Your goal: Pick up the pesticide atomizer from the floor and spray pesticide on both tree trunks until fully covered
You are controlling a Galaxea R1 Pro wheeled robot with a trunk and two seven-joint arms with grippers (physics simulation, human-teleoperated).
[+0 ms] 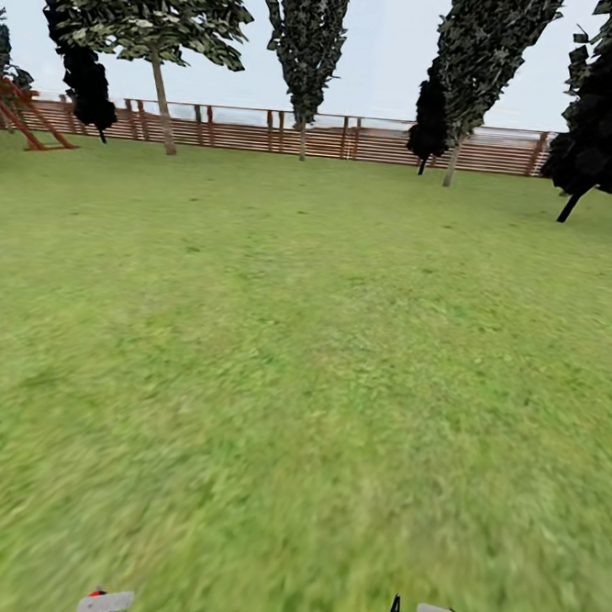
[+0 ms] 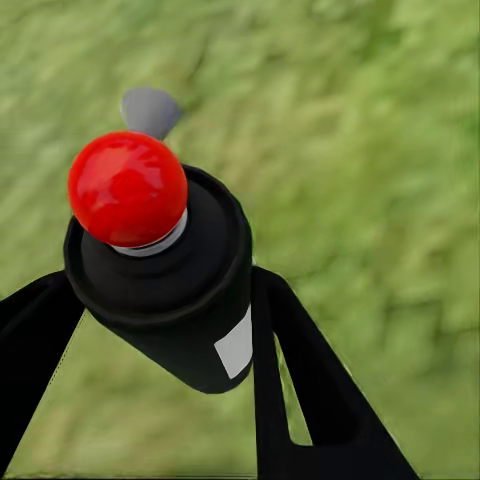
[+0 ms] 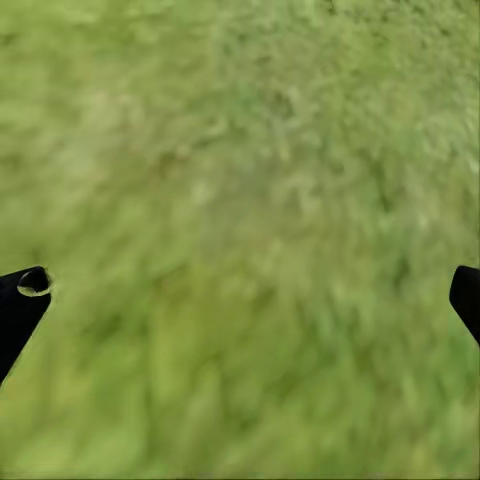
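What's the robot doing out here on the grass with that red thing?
The robot's left gripper is holding the pesticide atomizer, a small black sprayer with a red tip. Its right gripper is open over the lawn. Far ahead, near the wooden fence, stands a tree with a pale trunk. No spray is coming out yet, so the spraying probably comes next.

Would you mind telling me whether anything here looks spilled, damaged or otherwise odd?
Nothing stands out. The pesticide atomizer sits intact in the left hand, the lawn looks clean, and the fence stands straight.
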